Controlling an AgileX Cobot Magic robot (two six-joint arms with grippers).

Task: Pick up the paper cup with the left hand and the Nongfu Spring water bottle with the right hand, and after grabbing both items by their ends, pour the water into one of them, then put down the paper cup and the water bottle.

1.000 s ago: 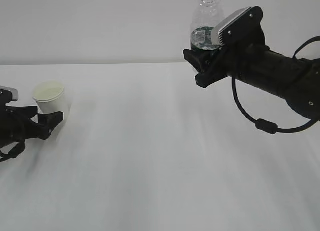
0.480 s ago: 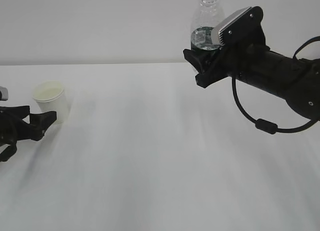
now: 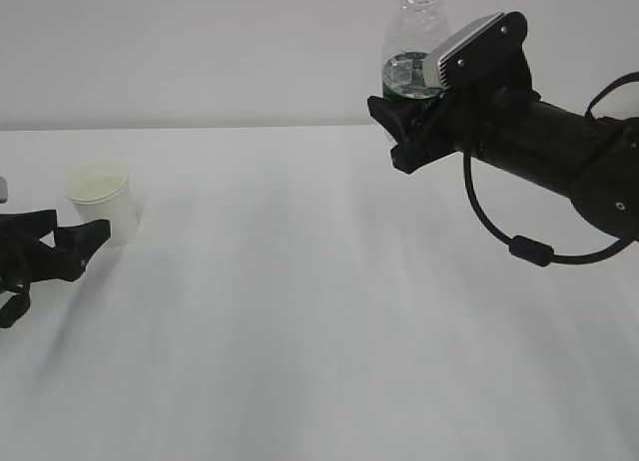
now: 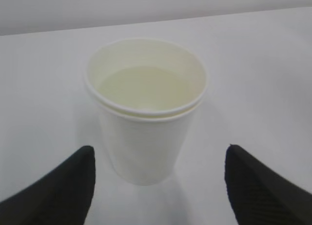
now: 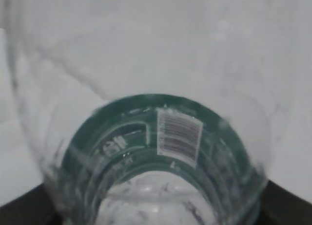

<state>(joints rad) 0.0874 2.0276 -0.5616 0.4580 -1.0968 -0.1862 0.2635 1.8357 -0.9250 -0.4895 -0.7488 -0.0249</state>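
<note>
On the bench (image 3: 319,311) at far left, paper cup (image 3: 100,200) stands freed; left tool (image 3: 45,243), jaws apart, has backed off since earlier. Right tool (image 3: 404,132) stays clamped on the raised water bottle (image 3: 411,42), unmoved.
Left wrist: cup (image 4: 146,108) holds water (image 4: 141,88), so cup's down.
Right wrist: bottle (image 5: 146,152) fills view, set-down remains.

white paper cup (image 4: 145,121) stands upright holding water (image 4: 145,87); green-labelled water bottle (image 3: 410,44) is held aloft.
</note>
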